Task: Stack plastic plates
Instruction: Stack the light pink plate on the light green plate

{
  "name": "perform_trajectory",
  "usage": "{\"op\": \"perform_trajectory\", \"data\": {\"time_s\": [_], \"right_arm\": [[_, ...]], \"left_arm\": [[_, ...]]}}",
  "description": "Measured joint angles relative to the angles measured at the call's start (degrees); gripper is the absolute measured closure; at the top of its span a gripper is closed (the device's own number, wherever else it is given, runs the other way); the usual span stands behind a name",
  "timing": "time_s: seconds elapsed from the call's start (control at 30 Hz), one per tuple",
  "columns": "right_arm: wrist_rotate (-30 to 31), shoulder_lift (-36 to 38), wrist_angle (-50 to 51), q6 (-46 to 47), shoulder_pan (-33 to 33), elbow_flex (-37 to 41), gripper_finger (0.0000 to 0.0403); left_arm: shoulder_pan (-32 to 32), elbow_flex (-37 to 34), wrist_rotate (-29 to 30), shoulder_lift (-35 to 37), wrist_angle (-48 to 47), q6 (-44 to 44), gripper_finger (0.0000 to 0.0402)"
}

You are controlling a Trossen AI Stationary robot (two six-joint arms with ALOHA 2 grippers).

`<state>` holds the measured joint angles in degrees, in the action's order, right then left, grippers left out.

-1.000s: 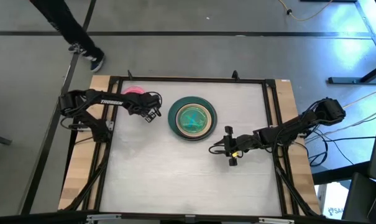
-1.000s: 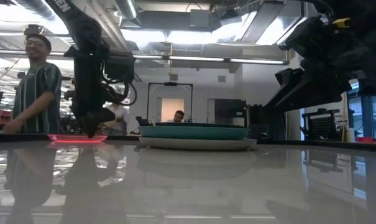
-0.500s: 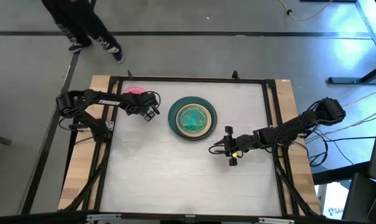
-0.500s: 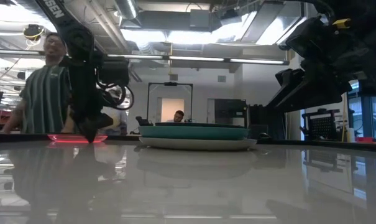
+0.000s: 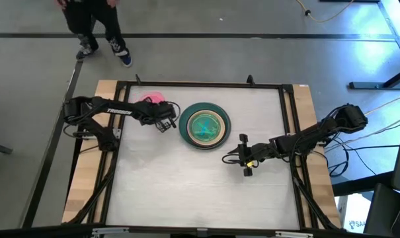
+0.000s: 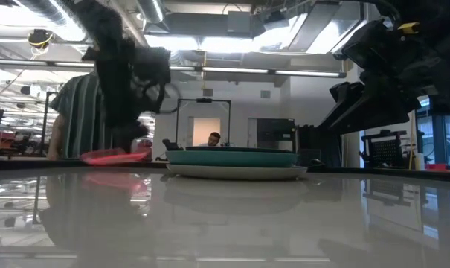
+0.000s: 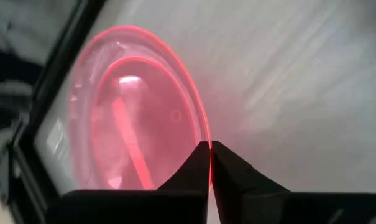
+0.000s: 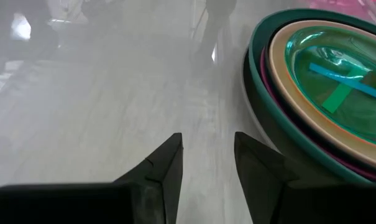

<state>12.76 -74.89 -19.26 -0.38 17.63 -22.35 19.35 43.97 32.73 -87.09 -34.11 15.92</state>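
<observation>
Plates are found in two places on the bench (image 5: 186, 192). A nested stack (image 5: 204, 126) sits near the middle of the far half; from outside in, a dark teal plate (image 8: 262, 118), a magenta rim (image 8: 337, 163), a peach plate (image 8: 281, 62) and a translucent green plate (image 8: 337, 81) on top are made out in the right wrist view. In the low view a pale plate (image 6: 236, 171) is seen beneath the teal one, resting on the bench.

The pink plate (image 5: 151, 100) is held at the far left, just beside the stack and apart from it. The left tool (image 5: 164, 122) is clamped on its rim, with both fingers (image 7: 197, 165) pressed together over the plate's edge in the left wrist view. In the low view the pink plate (image 6: 117, 155) is tilted and raised off the bench surface, its reflection showing below.

The right tool (image 5: 244, 157) is parked on the right side of the bench, near the stack but not touching it, with its fingers (image 8: 169, 158) apart and nothing between them.

A person (image 5: 94, 26) is noted on the floor beyond the far left corner of the bench.
</observation>
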Motion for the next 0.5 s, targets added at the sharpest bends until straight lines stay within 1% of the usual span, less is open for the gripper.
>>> {"op": "perform_trajectory", "data": {"time_s": [0.13, 0.3, 0.4, 0.5], "right_arm": [[0.74, 0.00, 0.10, -0.02, 0.00, 0.00, 0.0267], [0.76, 0.00, 0.08, 0.00, 0.00, 0.00, 0.0267], [0.76, 0.00, 0.08, 0.02, 0.00, 0.00, 0.0267], [0.74, 0.00, 0.08, 0.02, 0.00, 0.00, 0.0267]], "left_arm": [[-5.49, 4.74, 0.03, 0.00, -0.82, -0.02, 0.0397], [-10.88, 10.85, -0.13, 0.04, 0.70, 0.20, 0.0399], [-14.06, 13.15, -0.20, 0.04, 4.54, -0.88, 0.0399], [-17.09, 13.61, -1.68, 0.04, 11.42, -4.38, 0.0398]]}}
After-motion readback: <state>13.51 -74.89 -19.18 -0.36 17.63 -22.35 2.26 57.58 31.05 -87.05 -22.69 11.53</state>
